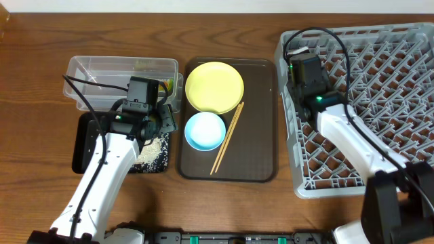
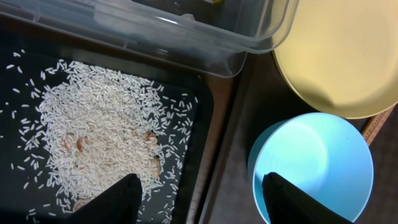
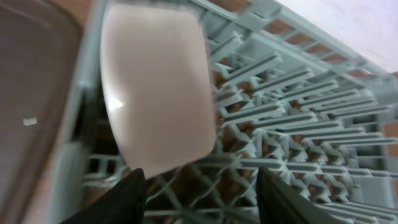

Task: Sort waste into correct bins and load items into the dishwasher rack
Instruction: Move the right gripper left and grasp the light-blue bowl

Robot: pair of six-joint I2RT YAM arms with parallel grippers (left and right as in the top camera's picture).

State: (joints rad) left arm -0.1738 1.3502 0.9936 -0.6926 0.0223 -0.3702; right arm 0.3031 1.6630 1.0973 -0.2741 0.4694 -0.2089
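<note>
My left gripper (image 2: pixel 202 199) is open and empty. One finger hangs over the rice grains (image 2: pixel 99 130) on the black tray (image 2: pixel 199 124), the other over the light-blue bowl (image 2: pixel 311 168). The bowl (image 1: pixel 205 130), the yellow plate (image 1: pixel 214 87) and the chopsticks (image 1: pixel 227 139) lie on the brown tray. The snack wrapper (image 1: pixel 169 83) lies in the clear tub (image 1: pixel 122 71). My right gripper (image 3: pixel 199 193) is open over the grey rack (image 1: pixel 380 102), just short of the white-pink bowl (image 3: pixel 155 93), which stands on edge at the rack's left wall. The cup is out of view.
The brown serving tray (image 1: pixel 258 135) sits between the black tray (image 1: pixel 85 142) and the rack. The clear tub's rim (image 2: pixel 186 43) is close above the rice pile. The yellow plate (image 2: pixel 342 56) overlaps the bowl's far side. Cables trail along both arms.
</note>
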